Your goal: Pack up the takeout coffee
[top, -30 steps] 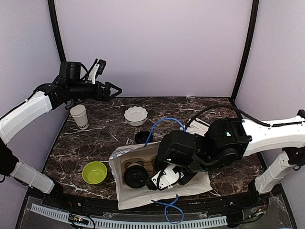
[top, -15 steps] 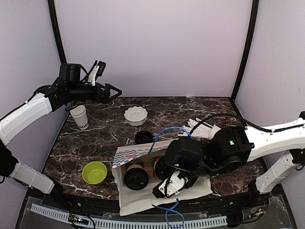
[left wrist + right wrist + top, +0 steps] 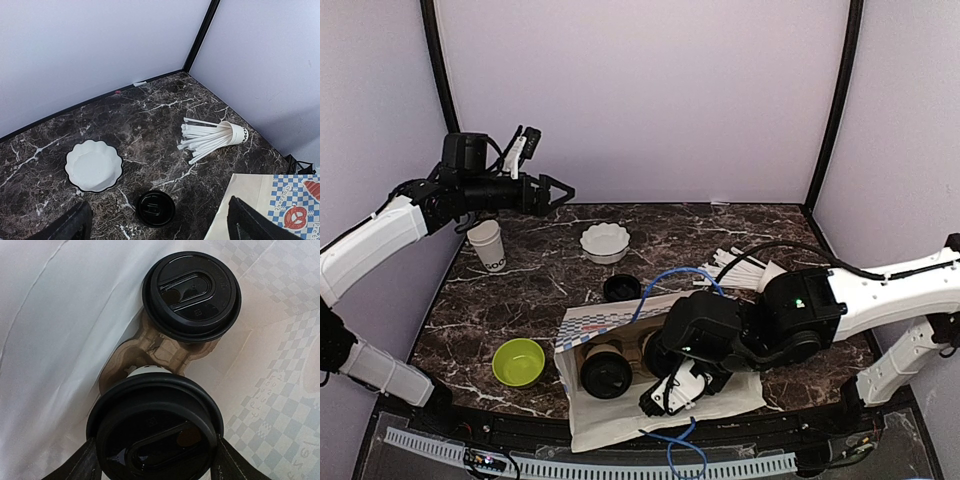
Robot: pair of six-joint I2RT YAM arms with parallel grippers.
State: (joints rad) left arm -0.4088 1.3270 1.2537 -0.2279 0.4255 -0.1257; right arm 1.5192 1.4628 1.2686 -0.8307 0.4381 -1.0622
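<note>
A desk with a dark brown marble-patterned top, veined in white, fills the floor of a small booth. The back wall, left wall and right wall are plain, matte and pale lavender, without windows. A slim black post stands in the left rear corner and a second black post in the right one. A white slotted cable duct runs along the desk's near edge. The light is soft and even, casting only faint shadows.

Far lidded cup upright in brown carrier inside bag; near lidded cup beside it; lidless lettered cup far left.
</note>
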